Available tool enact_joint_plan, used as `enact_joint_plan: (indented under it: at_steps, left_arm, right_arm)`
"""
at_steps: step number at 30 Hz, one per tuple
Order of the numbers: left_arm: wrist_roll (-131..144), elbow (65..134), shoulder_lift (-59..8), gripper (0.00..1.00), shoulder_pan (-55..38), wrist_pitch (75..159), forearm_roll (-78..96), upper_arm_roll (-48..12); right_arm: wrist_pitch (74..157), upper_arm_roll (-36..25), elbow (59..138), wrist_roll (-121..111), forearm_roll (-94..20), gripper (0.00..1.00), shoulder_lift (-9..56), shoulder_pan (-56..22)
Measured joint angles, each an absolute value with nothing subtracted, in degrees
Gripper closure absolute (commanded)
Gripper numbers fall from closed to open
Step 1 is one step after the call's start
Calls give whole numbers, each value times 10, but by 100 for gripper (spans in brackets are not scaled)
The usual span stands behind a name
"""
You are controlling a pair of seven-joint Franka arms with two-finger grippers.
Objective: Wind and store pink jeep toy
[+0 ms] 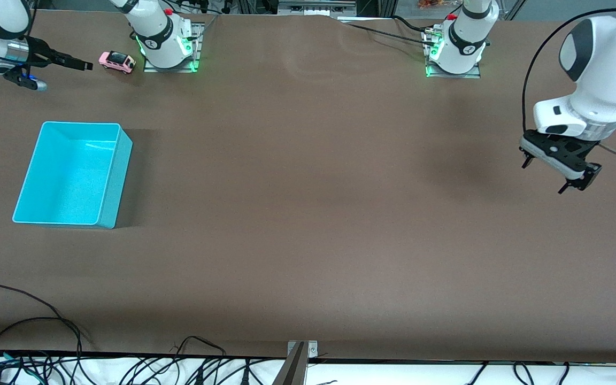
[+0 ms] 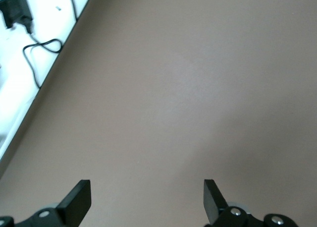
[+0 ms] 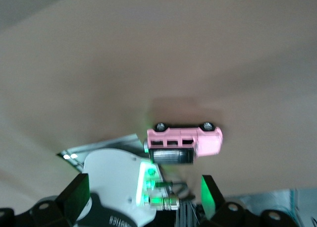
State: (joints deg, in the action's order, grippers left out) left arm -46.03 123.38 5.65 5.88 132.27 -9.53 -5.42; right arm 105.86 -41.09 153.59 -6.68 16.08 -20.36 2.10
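The pink jeep toy (image 1: 117, 61) stands on the brown table beside the right arm's base (image 1: 164, 40). It also shows in the right wrist view (image 3: 184, 140), with its wheels up in that picture. My right gripper (image 1: 62, 74) is open and empty, well above the table beside the jeep and aimed at it; its jaws (image 3: 143, 180) stand wide apart, short of the toy. The turquoise bin (image 1: 118, 182) is empty and lies nearer to the front camera than the jeep. My left gripper (image 1: 544, 176) hangs open and empty over bare table at the left arm's end (image 2: 147, 190) and is moving.
The left arm's base (image 1: 455, 45) stands at the table's back edge. Black cables (image 1: 30, 342) lie along the edge nearest the front camera, with a metal bracket (image 1: 297, 366) at its middle. A white surface with a cable (image 2: 37, 58) borders the table beside my left gripper.
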Motion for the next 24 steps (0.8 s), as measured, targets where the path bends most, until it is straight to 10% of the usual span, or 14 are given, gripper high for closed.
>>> enact_joint_plan:
  at_steps: [24]
  left_arm:
    - [-268, 1168, 167, 0, 64, 1118, -77, -55]
  right_arm:
    - [1192, -542, 1640, -125, 164, 0, -159, 17]
